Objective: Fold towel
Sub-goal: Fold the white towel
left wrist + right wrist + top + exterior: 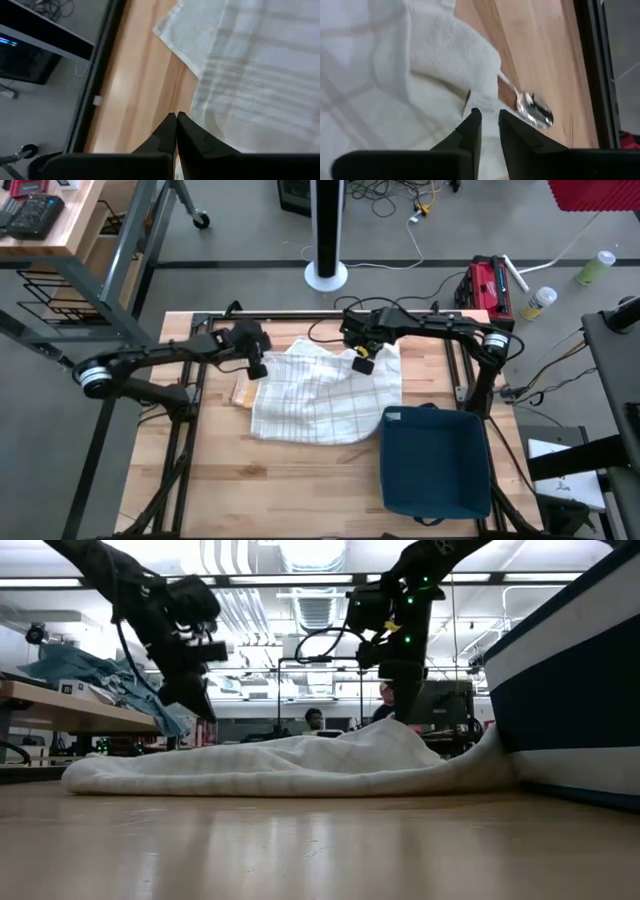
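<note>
The white towel with thin plaid lines (322,398) lies rumpled on the wooden table, its right edge against the blue bin; in the low view the towel (300,765) humps up near its far right part. My left gripper (257,369) hovers shut over the towel's far left edge, its own view showing my left gripper (176,119) above bare wood beside the towel (260,90). My right gripper (362,364) stands over the far right part with a narrow gap between its fingers, seen in its own view as my right gripper (490,117) above the towel (395,85). My left gripper touches nothing. My right gripper points down at the towel's raised far right part (455,55); whether its fingertips touch the cloth I cannot tell.
A dark blue fabric bin (436,461) sits at the table's near right, touching the towel. A metal spoon (534,108) lies on the wood with its handle under the towel's corner. A tan object (240,396) peeks out at the towel's left. Bare wood lies near and left.
</note>
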Controlling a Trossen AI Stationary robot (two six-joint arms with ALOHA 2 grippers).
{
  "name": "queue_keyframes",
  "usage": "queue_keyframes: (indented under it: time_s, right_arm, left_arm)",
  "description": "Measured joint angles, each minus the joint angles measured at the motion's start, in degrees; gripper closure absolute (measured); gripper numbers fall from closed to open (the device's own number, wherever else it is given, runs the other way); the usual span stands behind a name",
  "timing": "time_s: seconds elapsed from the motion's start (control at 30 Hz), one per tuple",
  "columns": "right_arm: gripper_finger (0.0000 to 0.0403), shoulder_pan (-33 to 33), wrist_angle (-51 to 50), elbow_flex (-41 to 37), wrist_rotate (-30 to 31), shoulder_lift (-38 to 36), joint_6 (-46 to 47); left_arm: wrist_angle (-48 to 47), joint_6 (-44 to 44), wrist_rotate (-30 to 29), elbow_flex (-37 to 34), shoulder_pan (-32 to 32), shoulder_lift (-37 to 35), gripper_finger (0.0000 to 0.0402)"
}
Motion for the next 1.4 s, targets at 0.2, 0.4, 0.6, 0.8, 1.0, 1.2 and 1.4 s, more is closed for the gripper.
queue_keyframes:
  time_s: [0.2,0.4,0.6,0.8,1.0,1.2,1.4]
  right_arm:
    - [0.0395,0.0,0.4,0.0,-0.12,0.32,0.32]
    - [0.0385,0.0,0.64,0.0,-0.58,0.28,-0.06]
    - [0.0348,0.0,3.06,0.0,-0.59,0.3,0.34]
    - [0.0311,0.0,4.1,0.0,-0.6,0.3,-0.44]
    - [0.0287,0.0,4.08,-0.05,-1.79,0.3,-1.21]
    - [0.0275,-0.09,5.68,-0.15,-6.6,0.3,-4.44]
    - [0.0275,-0.13,8.34,-0.15,-6.58,0.3,-4.62]
  left_arm:
    - [1.88,-1.3,2.94,0.0,0.0,-3.57,0.0401]
    - [7.44,-1.65,3.48,0.0,-0.09,-3.15,0.0401]
    - [7.65,-2.51,5.57,0.0,-0.2,0.68,0.0373]
    - [10.13,-1.91,5.56,0.0,-0.17,6.16,0.034]
    - [9.89,-0.45,2.5,0.0,-0.11,9.85,0.036]
    - [8.14,-0.01,8.09,0.0,-0.19,9.29,0.0398]
    - [6.16,-0.11,9.42,0.0,-0.2,6.77,0.0401]
